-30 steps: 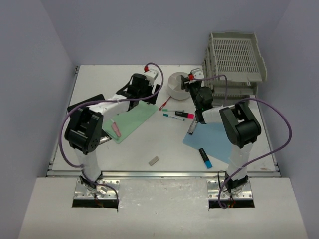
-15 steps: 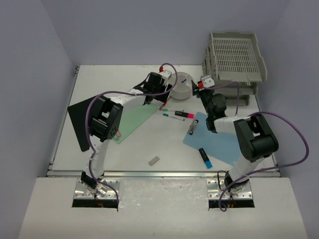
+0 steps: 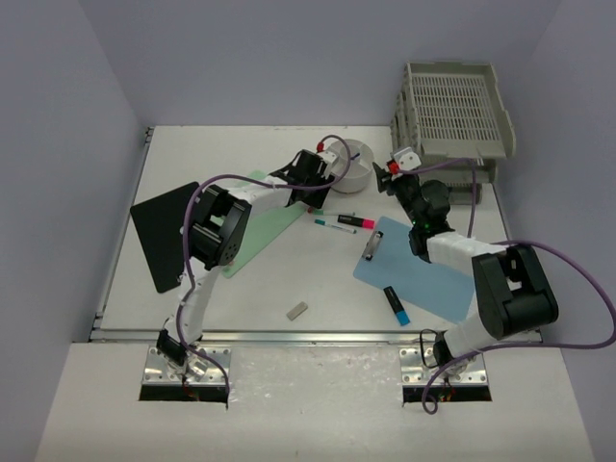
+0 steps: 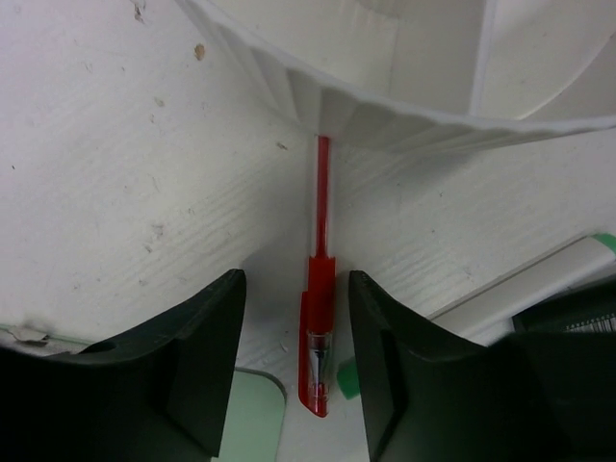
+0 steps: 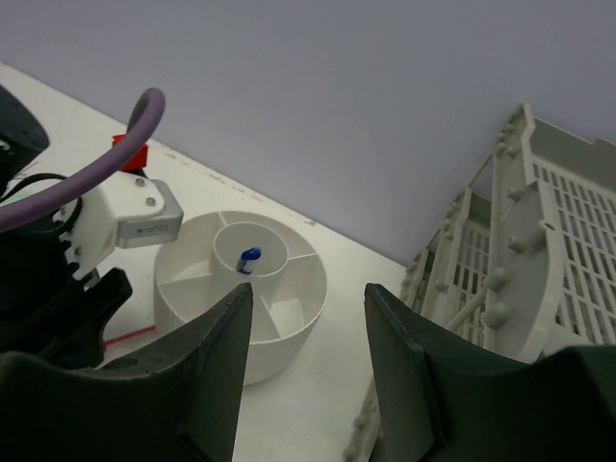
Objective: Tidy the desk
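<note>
Fingers of the left hand (image 4: 294, 371) are partly open and closing, straddling a red pen (image 4: 317, 337) that lies flat on the bench (image 3: 260, 279), its far end at the foot of a round white caddy (image 4: 404, 67). The right hand (image 5: 308, 308) is released too (nothing between its fingers), raised and facing that caddy, where the end of a blue pen (image 5: 249, 257) shows in the centre well. The white bench spreads beneath both hands, between lilac walls (image 3: 96, 115).

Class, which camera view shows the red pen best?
The left wrist view: the red pen lies full length between the fingers of the open left gripper, one end at the organizer. The right wrist view shows only a red sliver beside the organizer; in the top view the arm mostly hides it.
</note>
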Controlling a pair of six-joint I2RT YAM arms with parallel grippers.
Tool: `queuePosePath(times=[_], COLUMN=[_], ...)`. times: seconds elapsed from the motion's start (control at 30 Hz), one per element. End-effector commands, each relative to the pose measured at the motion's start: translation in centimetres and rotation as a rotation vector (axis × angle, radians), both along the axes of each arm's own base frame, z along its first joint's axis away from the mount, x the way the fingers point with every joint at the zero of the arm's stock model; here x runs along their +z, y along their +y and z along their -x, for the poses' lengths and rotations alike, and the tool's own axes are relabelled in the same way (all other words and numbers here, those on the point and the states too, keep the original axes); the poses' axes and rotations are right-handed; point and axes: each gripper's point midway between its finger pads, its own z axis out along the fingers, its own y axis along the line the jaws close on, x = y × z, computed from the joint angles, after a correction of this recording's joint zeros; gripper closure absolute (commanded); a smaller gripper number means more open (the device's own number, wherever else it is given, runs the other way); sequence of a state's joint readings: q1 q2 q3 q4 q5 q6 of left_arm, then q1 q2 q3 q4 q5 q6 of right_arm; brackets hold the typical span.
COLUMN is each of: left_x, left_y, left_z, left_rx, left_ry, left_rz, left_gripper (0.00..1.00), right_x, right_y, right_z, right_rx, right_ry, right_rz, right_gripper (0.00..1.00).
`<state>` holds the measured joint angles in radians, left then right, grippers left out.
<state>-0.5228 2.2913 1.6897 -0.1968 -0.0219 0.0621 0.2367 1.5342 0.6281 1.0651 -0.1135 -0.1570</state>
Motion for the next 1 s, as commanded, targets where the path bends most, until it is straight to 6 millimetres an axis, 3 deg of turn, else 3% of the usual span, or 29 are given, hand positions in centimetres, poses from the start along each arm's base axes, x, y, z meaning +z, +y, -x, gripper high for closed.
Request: queuePosePath(times=[0.0, 0.2, 0.27, 0.4, 0.47, 0.7, 0.8, 0.97], left_x=[0.8, 0.1, 0.2, 2.1, 4.2, 13.0, 15.0, 14.3], left_y=[-0.7, 0.9, 1.5, 2.2, 2.3, 5.8, 6.3, 4.9], left_z=[0.4, 3.0, 3.8, 5.1, 6.0, 7.4, 8.7, 11.6], left_rx=[0.004, 0.008, 0.016, 0.033, 0.050, 0.274, 0.333, 0.304], left_ry=[0.022, 0.102, 0.133, 0.165, 0.197, 0.245, 0.307, 0.499], left_rz=[0.025, -0.024, -0.041, -0.027, 0.035, 0.307, 0.494, 0.575], left_gripper=[0.60, 0.95, 1.00, 1.00, 1.00, 1.00, 1.00, 1.00], right_x=[1.1, 1.4, 1.2, 1.4, 1.7, 1.7, 1.4, -0.3], right_y=[0.9, 1.8, 2.0, 3.0, 3.4, 6.0, 8.8, 13.9], right_z=[1.1, 2.4, 2.7, 3.6, 4.1, 7.0, 9.4, 14.5], right_rx=[0.080, 0.148, 0.169, 0.242, 0.272, 0.479, 0.596, 0.808], right_ry=[0.003, 0.003, 0.026, 0.046, 0.039, -0.056, -0.177, -0.417], right_rz=[0.022, 0.077, 0.093, 0.135, 0.164, 0.359, 0.508, 0.730], right_gripper=[0.49, 0.34, 0.30, 0.25, 0.22, 0.19, 0.19, 0.18])
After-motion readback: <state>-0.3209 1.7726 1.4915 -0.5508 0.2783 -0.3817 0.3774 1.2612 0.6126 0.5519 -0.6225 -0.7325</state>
